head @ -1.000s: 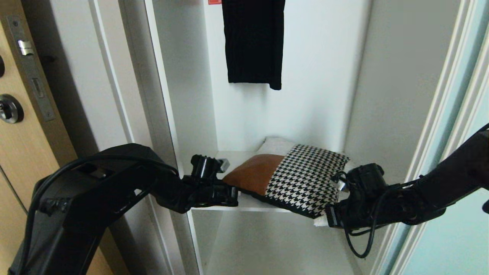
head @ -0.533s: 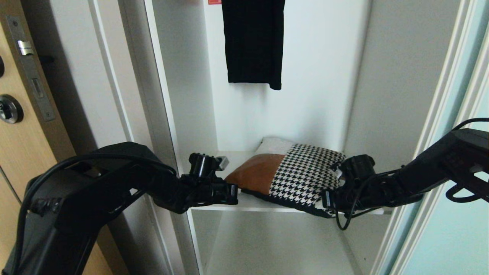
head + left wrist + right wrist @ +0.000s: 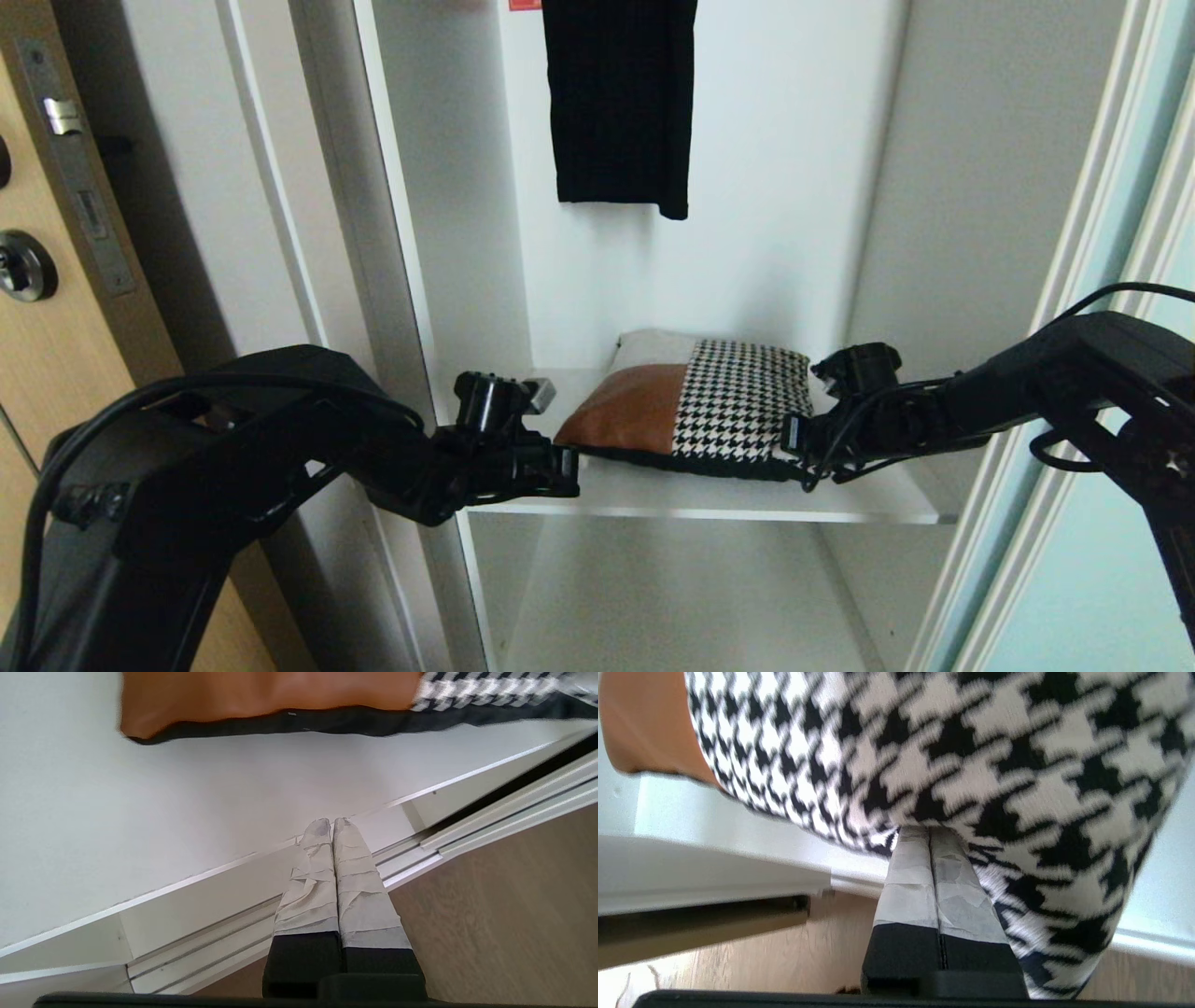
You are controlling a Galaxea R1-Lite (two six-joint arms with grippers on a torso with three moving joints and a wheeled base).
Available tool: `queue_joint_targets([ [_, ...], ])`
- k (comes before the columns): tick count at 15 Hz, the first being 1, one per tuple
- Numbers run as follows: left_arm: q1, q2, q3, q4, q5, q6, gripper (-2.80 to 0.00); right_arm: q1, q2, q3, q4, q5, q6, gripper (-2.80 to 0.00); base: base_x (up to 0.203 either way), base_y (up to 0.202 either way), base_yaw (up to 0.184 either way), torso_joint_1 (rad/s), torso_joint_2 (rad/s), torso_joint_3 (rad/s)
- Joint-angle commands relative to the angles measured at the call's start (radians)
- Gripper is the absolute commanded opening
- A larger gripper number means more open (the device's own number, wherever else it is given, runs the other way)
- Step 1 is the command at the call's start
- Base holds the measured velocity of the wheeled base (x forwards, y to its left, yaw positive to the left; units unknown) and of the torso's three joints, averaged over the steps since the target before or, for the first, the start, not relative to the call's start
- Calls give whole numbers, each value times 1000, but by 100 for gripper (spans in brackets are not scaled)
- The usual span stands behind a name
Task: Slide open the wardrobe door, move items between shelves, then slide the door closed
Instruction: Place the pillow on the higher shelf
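The cushion (image 3: pixel 691 411) lies flat on the white shelf (image 3: pixel 709 499), rust-brown piece at left, houndstooth piece at right, black fabric beneath. My right gripper (image 3: pixel 792 439) is shut, its taped tips pressed against the houndstooth side (image 3: pixel 971 756) of the cushion; right gripper (image 3: pixel 929 830) holds nothing. My left gripper (image 3: pixel 571 462) is shut and empty at the shelf's front edge, just left of the brown piece (image 3: pixel 261 695); left gripper (image 3: pixel 331 821) hangs a short gap from the cushion. The sliding wardrobe door (image 3: pixel 1102 579) stands slid aside at the right.
A long black garment (image 3: pixel 621 103) hangs above the shelf at the back wall. A tan wooden door (image 3: pixel 56 392) with lock hardware is at far left. Below the shelf is another white compartment (image 3: pixel 672 597). Floor track rails (image 3: pixel 467 835) and wood floor lie below.
The right gripper moved down and inward, pushing the cushion from overhanging the shelf's front right corner to lying flat and deeper on it. The left gripper barely moved.
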Motion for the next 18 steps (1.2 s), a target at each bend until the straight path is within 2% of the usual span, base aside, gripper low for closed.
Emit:
queue_joint_targets([
  [1,0,0,4,-4,-1,1,-280,-20,56,-75,3,2,2,-280,0,0,0,0,0,0],
  [4,0,-5,12,-9,-2,6,-280,-33,22,-27,11,4,1,-280,0,0,0,0,0,0],
  [8,-4,-121,149,-147,-2,-3,-280,-23,-191,173,0,35,-26,-280,0,0,0,0,0,0],
  [11,-41,-271,207,-147,14,17,-280,-4,-408,356,-2,62,-42,-280,0,0,0,0,0,0],
  [12,-55,-319,211,-117,46,41,-280,5,-480,419,-4,66,-45,-280,0,0,0,0,0,0],
  [15,-92,-454,213,-28,202,71,-280,22,-665,586,-5,73,-47,-280,0,0,0,0,0,0],
  [16,-110,-497,230,-7,271,72,-280,25,-717,624,-5,73,-47,-280,0,0,0,0,0,0],
  [18,-135,-559,266,18,460,74,-280,29,-825,694,-3,68,-46,-280,0,0,0,0,0,0],
])
